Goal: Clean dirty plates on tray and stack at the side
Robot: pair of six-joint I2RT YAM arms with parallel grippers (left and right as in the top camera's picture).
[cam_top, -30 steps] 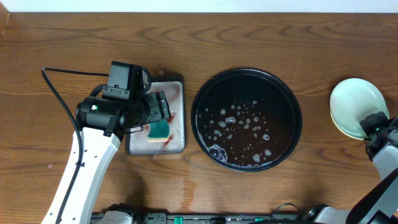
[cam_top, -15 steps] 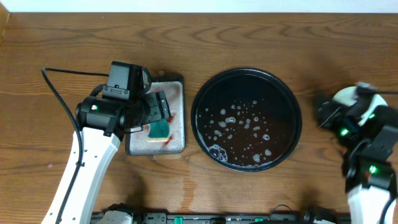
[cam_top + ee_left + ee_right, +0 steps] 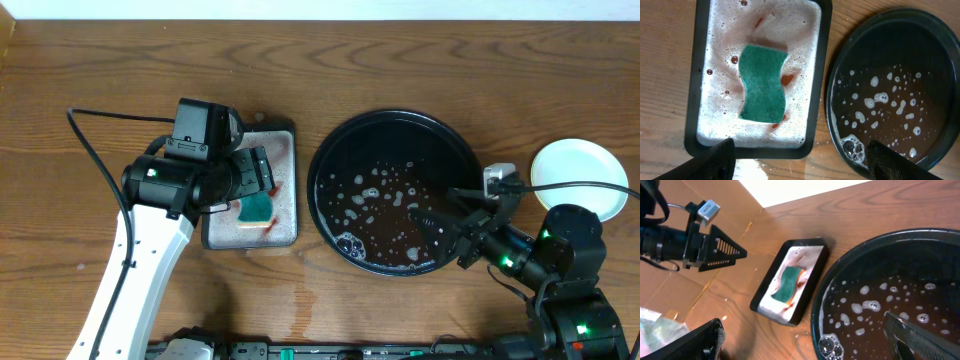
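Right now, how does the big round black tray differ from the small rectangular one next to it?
The round tray is much wider than the rectangular tray. The round tray holds brownish water with scattered bubbles; the rectangular tray is filled with white, red-stained suds. The rectangular tray carries a sponge; the round tray does not. Both have black raised rims.

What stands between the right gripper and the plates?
Nothing visible on the table. The right gripper, jaws open, hangs over the black tray's right side; only tray rim and bare wood lie before the plates. Its own cable crosses above them.
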